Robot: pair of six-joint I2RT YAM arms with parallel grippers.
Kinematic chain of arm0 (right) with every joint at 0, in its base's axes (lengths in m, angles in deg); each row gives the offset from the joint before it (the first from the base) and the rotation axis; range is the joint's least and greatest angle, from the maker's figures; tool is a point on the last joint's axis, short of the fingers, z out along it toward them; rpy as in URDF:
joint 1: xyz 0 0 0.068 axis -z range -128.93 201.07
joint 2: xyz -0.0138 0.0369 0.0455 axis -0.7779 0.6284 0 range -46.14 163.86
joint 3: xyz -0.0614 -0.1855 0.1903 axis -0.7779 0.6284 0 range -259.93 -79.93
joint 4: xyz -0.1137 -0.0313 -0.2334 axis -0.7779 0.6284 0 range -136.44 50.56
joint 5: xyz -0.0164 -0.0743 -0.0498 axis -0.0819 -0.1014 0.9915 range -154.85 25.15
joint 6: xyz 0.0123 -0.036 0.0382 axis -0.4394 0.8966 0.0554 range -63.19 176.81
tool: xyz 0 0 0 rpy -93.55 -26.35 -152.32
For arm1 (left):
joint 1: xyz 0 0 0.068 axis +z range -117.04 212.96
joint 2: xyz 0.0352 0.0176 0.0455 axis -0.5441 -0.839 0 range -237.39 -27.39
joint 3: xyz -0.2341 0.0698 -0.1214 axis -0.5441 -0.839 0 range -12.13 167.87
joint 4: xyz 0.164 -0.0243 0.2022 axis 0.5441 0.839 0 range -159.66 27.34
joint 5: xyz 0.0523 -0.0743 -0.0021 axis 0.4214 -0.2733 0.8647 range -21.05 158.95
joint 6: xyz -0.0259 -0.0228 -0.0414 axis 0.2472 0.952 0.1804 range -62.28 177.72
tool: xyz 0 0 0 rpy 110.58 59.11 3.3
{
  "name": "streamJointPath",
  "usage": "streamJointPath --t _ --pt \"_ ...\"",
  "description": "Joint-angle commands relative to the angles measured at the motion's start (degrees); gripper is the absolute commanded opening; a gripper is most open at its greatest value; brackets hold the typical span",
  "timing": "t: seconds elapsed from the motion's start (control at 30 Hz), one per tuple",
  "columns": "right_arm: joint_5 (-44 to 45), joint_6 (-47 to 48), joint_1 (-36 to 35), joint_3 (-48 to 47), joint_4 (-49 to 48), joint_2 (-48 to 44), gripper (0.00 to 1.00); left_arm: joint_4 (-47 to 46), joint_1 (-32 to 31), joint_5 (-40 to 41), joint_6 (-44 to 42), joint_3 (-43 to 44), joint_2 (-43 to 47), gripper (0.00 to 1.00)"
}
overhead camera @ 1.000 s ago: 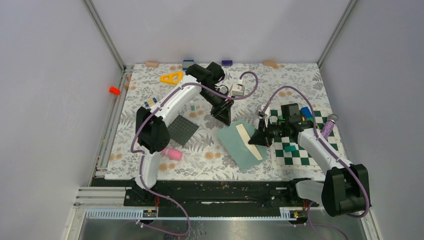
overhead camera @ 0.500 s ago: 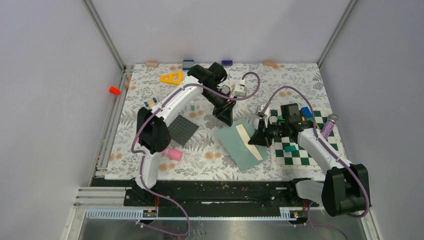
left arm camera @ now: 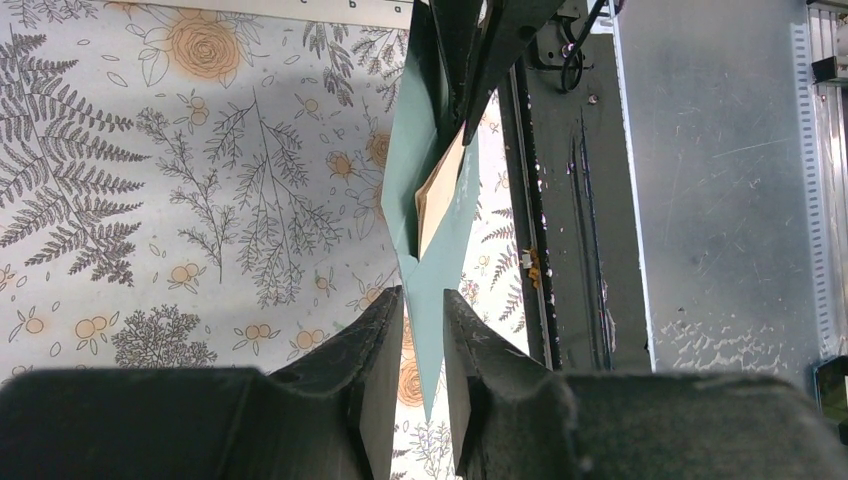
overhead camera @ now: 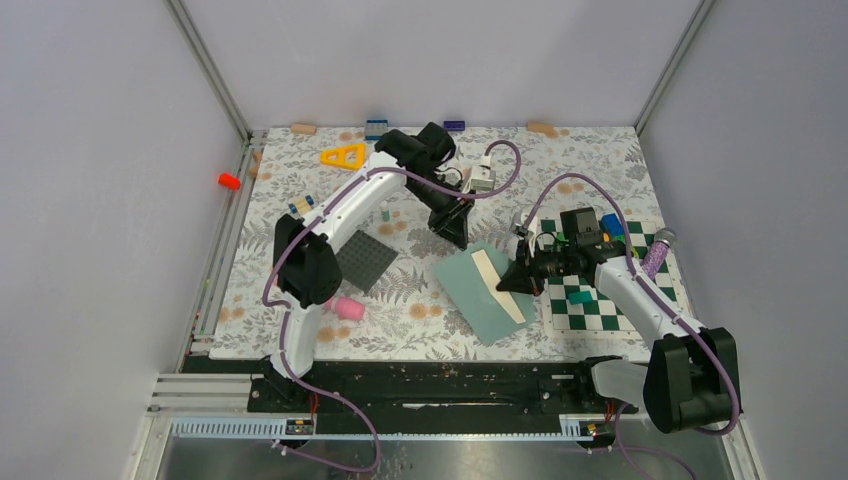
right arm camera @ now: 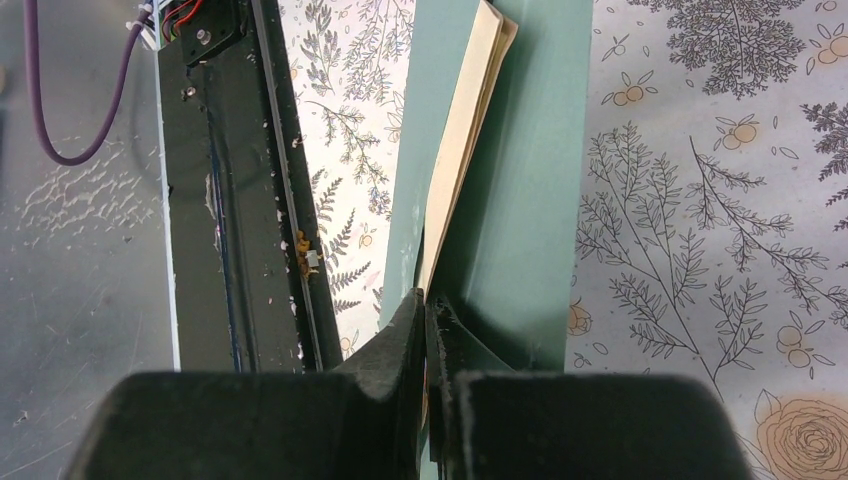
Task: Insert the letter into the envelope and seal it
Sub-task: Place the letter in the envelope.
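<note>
Roughly at the centre of the top view, the envelope [overhead camera: 470,292] is held up askew above the floral cloth [overhead camera: 400,310], between the two arms so that each can work one end of it. The letter [overhead camera: 497,285] shows as a cream strip along the envelope's right-hand edge. It looks partly in the pocket, so the insertion seems unfinished and the sealing not yet begun. The right gripper [overhead camera: 503,284] comes in from the right of the frame. In its wrist view the jaws are pressed together on the near end of the letter [right arm camera: 465,130], with teal paper [right arm camera: 530,180] on both sides of the cream sheet. That grip looks meant for steering the sheet sideways into the mouth. The left gripper [overhead camera: 455,238] stands at the envelope's upper corner, probably to stop the envelope sliding while the letter is pushed. In the lower middle of the left wrist view its jaws stand a narrow gap apart, with the envelope's point [left arm camera: 425,380] in the gap. I cannot tell whether the pads bite the paper or only straddle it. Beyond them the letter [left arm camera: 438,195] peeks out between teal layers. The chessboard [overhead camera: 600,310] at right and the dark grey mat [overhead camera: 365,260] at left lie apart from the work.
</note>
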State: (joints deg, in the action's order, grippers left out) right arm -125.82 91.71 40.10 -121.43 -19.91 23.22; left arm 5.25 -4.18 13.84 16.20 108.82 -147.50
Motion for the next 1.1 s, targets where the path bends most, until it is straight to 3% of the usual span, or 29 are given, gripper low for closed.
streamJointPath --t 0.0,0.4,0.57,0.8,1.07 --pt "-1.25 1.05 -0.84 -1.84 0.69 -1.21 0.0 -0.71 -1.02 -0.01 -0.57 0.87 -0.17 0.24" --pt "-1.51 1.18 -1.14 -1.77 0.68 -1.55 0.0 -0.75 -1.28 -0.3 -0.03 2.11 -1.26 0.18" --pt "-1.45 1.55 -1.25 -1.41 0.76 -2.15 0.0 -1.07 -1.34 0.99 0.42 2.19 -1.39 0.23" --pt "-1.68 2.24 -1.29 -1.49 1.56 -2.32 0.0 -1.78 -1.35 0.46 1.26 2.3 -1.32 0.24" --pt "-1.61 2.46 -1.45 -1.75 1.96 -2.2 0.0 -1.18 -1.84 0.23 0.69 2.02 -1.5 0.17"
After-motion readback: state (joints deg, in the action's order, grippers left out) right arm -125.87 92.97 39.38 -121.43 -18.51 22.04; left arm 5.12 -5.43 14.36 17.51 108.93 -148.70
